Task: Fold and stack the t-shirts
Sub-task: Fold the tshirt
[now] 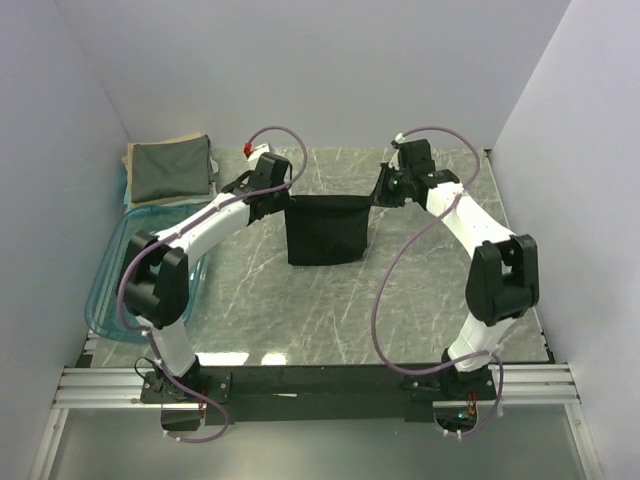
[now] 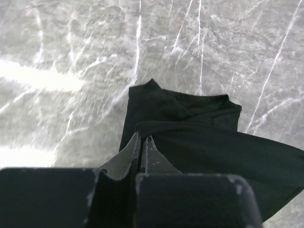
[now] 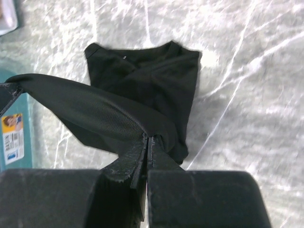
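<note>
While our left claw (image 2: 141, 142) and right claw (image 3: 147, 142) each pinch closed on an edge of the black t-shirt (image 1: 328, 232), it hangs between them, its lower half on the counter (image 1: 300, 310) below. Uneven pulling could slip cloth free, spoiling the fold.

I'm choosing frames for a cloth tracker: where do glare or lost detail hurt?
Left wrist: strong glare on the table at left; the black t-shirt is nearly featureless. Right wrist: an overexposed spot beside the shirt. Top external: two strong glare patches at the table's near edge, left of centre.
</note>
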